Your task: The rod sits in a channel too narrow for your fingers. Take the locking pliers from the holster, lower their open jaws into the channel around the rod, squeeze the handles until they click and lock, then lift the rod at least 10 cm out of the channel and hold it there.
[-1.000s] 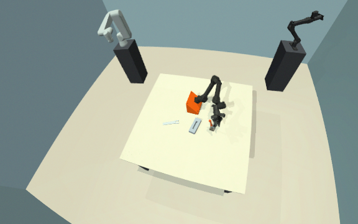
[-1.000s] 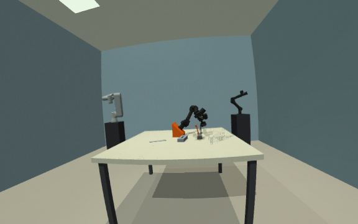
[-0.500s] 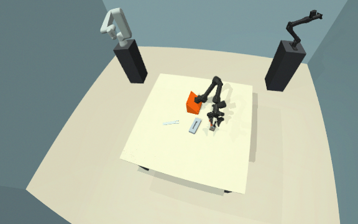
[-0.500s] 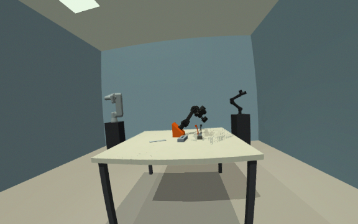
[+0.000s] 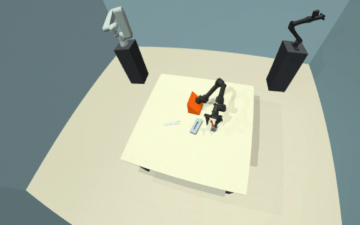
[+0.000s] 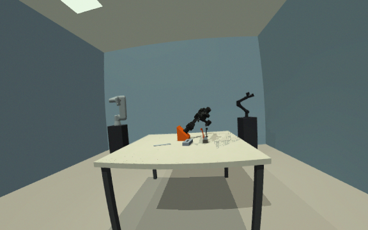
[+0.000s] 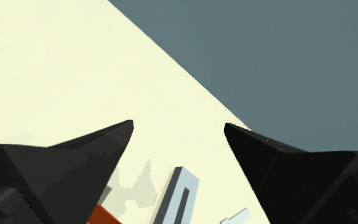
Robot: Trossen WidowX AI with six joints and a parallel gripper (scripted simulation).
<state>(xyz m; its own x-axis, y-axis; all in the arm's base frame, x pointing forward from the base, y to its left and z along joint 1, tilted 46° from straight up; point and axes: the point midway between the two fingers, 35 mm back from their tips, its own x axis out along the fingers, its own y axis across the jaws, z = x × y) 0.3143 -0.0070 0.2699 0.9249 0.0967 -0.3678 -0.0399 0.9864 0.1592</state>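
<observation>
Locking pliers (image 5: 212, 123) (image 6: 202, 133) (image 7: 104, 214) with an orange handle stand upright in a small grey block-shaped holster (image 5: 213, 129) (image 6: 205, 140), right of the tabletop's middle, toward its right edge as seen from above. The rod cannot be made out at this size; the slot named in the task is dark.

The pale cream rectangular tabletop (image 5: 180, 162) (image 6: 184, 156) (image 7: 45, 65) spans the center of the room. Beyond its far left corner, a white jointed arm (image 5: 124, 23) (image 6: 122, 108) tops a black pedestal; beyond the far right corner, a slim black arm (image 5: 294, 31) (image 6: 241, 103) tops another.

On the table, a black six-joint arm (image 5: 222, 92) (image 6: 190, 124) extends from an orange wedge-shaped mount (image 5: 193, 108) (image 6: 181, 135), set toward the far edge. Its black two-fingered claw (image 5: 211, 125) (image 6: 208, 122) (image 7: 179, 125) is spread wide, pinching nothing, raised above the tabletop near the pliers. It does not touch them.

A blue-gray slotted block (image 5: 194, 130) (image 6: 186, 144) (image 7: 192, 187) lies near the tabletop's middle, between the holster and a thin, flat, pale strip (image 5: 169, 124) (image 6: 162, 145) (image 7: 236, 216) nearer the left edge.
</observation>
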